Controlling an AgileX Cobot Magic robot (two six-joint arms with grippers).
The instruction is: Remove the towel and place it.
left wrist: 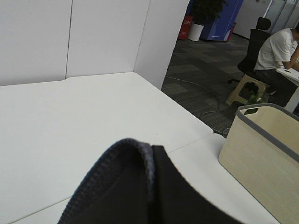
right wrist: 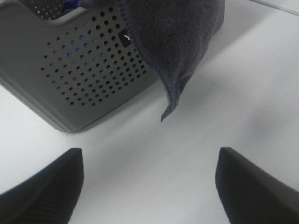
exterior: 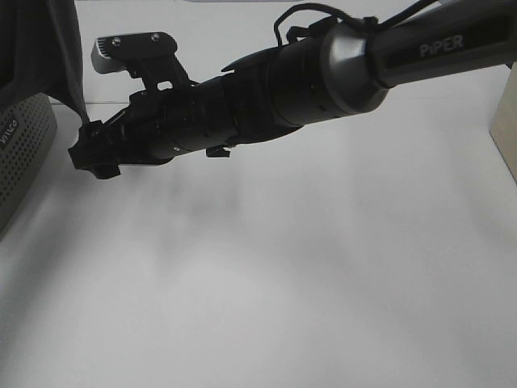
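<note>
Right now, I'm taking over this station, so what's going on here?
The right claw, open, reaches across toward the hanging corner of the dark towel, which dangles beside the gray perforated basket. It holds nothing yet. Towel cloth also looms close in the left wrist view, where the left claw cannot be seen.

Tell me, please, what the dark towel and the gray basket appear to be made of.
The towel looks like soft, matte terry cloth in dark navy: its surface is fuzzy, and the left wrist view shows a stitched hem. The basket appears to be molded gray plastic with a smooth, dull finish, judging by its even rows of round holes.
</note>
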